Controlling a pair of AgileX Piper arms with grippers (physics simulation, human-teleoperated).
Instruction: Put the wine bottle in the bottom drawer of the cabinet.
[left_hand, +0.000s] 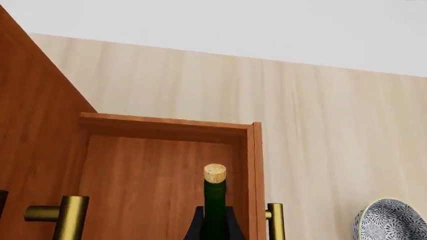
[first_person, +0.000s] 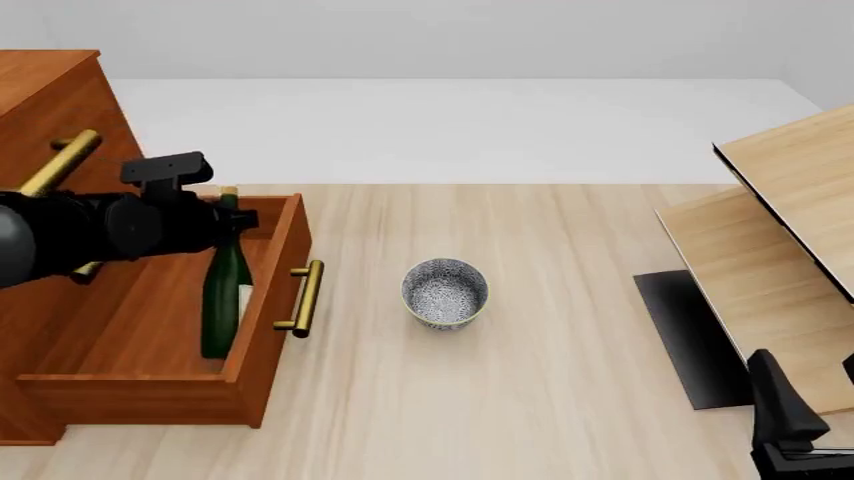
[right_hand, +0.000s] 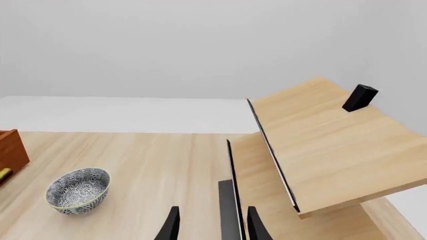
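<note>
On a pale wooden table (first_person: 561, 330), the left gripper (first_person: 224, 222) grips the wine bottle (first_person: 224, 295) upright inside the bottom drawer (first_person: 267, 330); the right gripper (right_hand: 210, 227) stands open.

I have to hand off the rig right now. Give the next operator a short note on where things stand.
Left gripper: shut on the wine bottle, gripping its neck just below the cork.
Right gripper: jaws open, empty, parked near the pale wood furniture.
Bottle: upright inside the pulled-out bottom drawer of the cabinet; whether its base touches the drawer floor is unclear.
Bowl: on the table, beside the drawer.
Done: drawer open, bottle brought inside.
Left: release bottle, withdraw left arm.
</note>
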